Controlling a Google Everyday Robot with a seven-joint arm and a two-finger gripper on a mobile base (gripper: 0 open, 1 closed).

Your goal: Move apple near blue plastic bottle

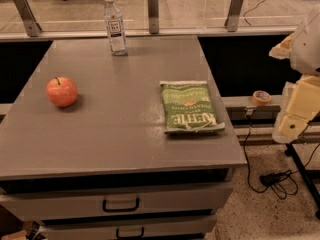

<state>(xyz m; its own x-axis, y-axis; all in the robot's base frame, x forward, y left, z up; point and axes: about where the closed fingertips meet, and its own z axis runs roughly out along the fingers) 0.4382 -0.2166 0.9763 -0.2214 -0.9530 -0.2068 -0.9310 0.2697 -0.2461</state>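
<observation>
The red-orange apple (62, 91) with a short dark stem sits on the left side of the grey table top (120, 129). The blue plastic bottle (115, 25), clear with a white cap and a blue-and-white label, stands upright at the table's far edge, left of centre. My gripper (292, 124) hangs at the right edge of the camera view, off the table's right side over the floor, far from both the apple and the bottle. It holds nothing that I can see.
A green chip bag (190, 107) lies flat on the table's right side. A roll of tape (261, 97) sits on a ledge beyond the table. Cables (272, 179) lie on the floor at right. Drawers with handles (120, 204) face front.
</observation>
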